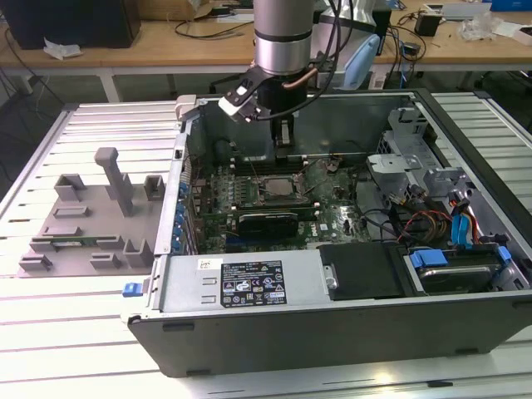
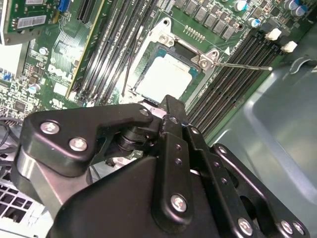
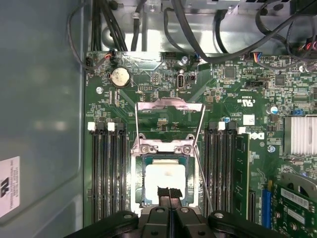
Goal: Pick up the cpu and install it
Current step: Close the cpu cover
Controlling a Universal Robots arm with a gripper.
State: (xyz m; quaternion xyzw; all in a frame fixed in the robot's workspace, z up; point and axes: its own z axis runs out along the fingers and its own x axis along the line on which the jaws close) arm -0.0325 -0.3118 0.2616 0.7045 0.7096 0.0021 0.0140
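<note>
The cpu [image 3: 164,177] has a pale silvery-white top with a thin dark rim. Around it the motherboard [image 3: 163,114] is deep green, striped by black memory slots [image 3: 106,168] tipped with white latches [image 3: 91,127], and it carries a silver coin battery [image 3: 119,77]. The claw [image 3: 168,192] is matte black with bright silver screw heads [image 2: 49,128]. In the exterior view the case [image 1: 332,332] is dark grey, its large label [image 1: 249,284] black with white print, and the cables [image 1: 461,224] are mostly black. The tabletop [image 1: 83,332] is pale grey-white, ribbed in parallel stripes. The fixture plate [image 1: 83,224] is plain mid-grey. The arm [image 1: 283,33] is silver with a black band.
</note>
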